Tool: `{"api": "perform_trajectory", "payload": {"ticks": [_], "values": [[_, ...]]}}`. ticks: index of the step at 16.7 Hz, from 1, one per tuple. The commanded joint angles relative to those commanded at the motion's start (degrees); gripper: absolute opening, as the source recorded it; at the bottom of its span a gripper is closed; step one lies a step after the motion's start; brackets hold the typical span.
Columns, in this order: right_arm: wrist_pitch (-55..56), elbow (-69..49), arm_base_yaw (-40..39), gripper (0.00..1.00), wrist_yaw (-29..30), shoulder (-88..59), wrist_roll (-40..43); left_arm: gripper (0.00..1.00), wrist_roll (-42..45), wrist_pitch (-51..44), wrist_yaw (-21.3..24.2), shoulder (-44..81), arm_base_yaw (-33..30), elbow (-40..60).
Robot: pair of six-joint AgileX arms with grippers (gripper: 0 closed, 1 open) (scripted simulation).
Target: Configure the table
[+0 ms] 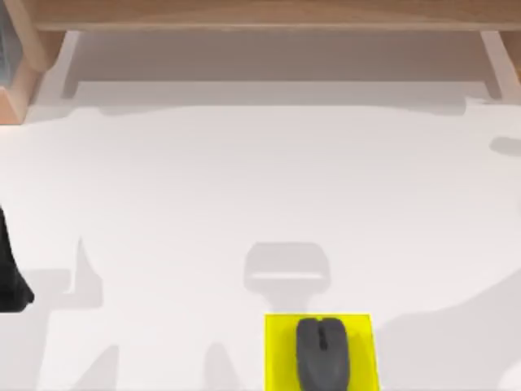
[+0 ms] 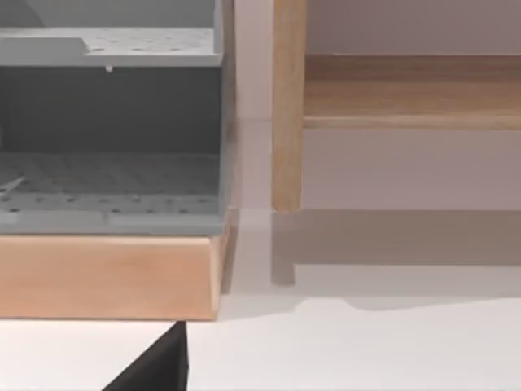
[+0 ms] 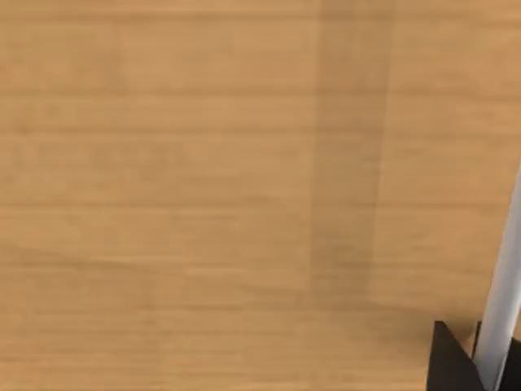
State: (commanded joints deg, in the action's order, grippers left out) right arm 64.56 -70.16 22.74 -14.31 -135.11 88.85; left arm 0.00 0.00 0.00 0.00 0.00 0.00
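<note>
The white table (image 1: 244, 187) spreads across the top view. At its front edge, right of centre, a dark grey computer mouse (image 1: 322, 354) rests on a small yellow pad (image 1: 279, 358). My left arm (image 1: 11, 277) is a black shape at the table's left edge. A black part of my left gripper (image 2: 157, 368) juts in at the edge of the left wrist view, above the white tabletop (image 2: 366, 350). A black part of my right gripper (image 3: 450, 364) shows close over a light wooden surface (image 3: 203, 195).
A light wooden shelf frame (image 1: 260, 15) runs along the back of the table. At its left end sits a wooden-edged box (image 2: 106, 277) holding grey perforated trays (image 2: 106, 179), with a wooden post (image 2: 287, 106) beside it. A pale rod (image 3: 505, 277) crosses the right wrist view.
</note>
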Motion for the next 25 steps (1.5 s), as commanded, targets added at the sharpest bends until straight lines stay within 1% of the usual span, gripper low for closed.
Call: {"api": "perform_trajectory", "payload": {"ticks": [11, 12, 19, 21, 23, 25], "values": [[0.0, 0.0, 0.0, 0.98, 0.0, 0.0, 0.0, 1.0, 0.0, 0.0, 0.0, 0.0, 0.0, 0.0], [0.0, 0.0, 0.0, 1.0, 0.0, 0.0, 0.0, 1.0, 0.0, 0.0, 0.0, 0.0, 0.0, 0.0], [0.0, 0.0, 0.0, 1.0, 0.0, 0.0, 0.0, 1.0, 0.0, 0.0, 0.0, 0.0, 0.0, 0.0], [-0.59, 2.0, 0.3, 1.0, 0.07, -0.58, -0.27, 1.0, 0.0, 0.0, 0.0, 0.0, 0.0, 0.0], [-1.71, 2.73, 0.0, 1.0, 0.69, 1.13, -1.86, 1.0, 0.0, 0.0, 0.0, 0.0, 0.0, 0.0], [-4.37, 4.68, -0.8, 1.0, 1.93, 5.22, -5.57, 1.0, 0.0, 0.0, 0.0, 0.0, 0.0, 0.0]]}}
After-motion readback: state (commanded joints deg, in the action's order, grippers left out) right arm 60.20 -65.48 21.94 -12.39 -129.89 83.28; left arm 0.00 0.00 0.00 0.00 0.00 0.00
